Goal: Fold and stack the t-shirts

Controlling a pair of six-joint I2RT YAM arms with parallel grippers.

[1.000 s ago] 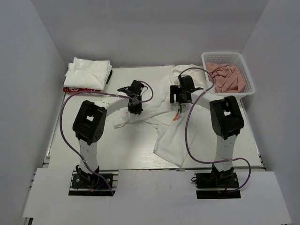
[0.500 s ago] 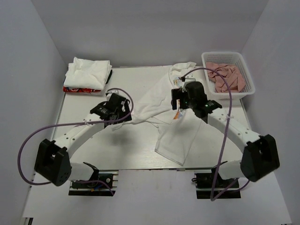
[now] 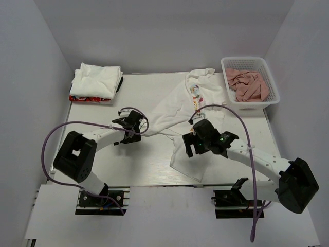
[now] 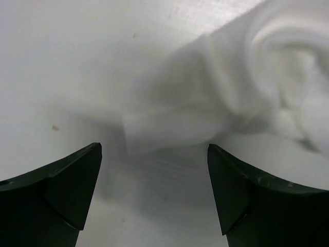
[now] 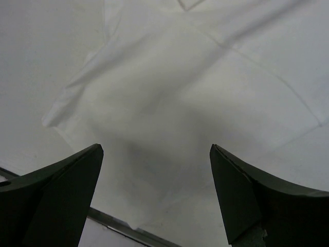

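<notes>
Fingers (image 4: pixel 67 190) wide apart on left gripper (image 3: pixel 129 129) and right gripper (image 3: pixel 191 146), both empty, low over crumpled t-shirt (image 3: pixel 172 105). Shirt sprawls from table (image 3: pixel 103 164) far edge to near edge, right of centre. Folded t-shirt (image 3: pixel 95 80) at far-left corner.

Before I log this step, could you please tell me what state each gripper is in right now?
Left gripper: open, holding nothing; t-shirt edge lies just ahead.
Right gripper: open, holding nothing, above the t-shirt.
</notes>
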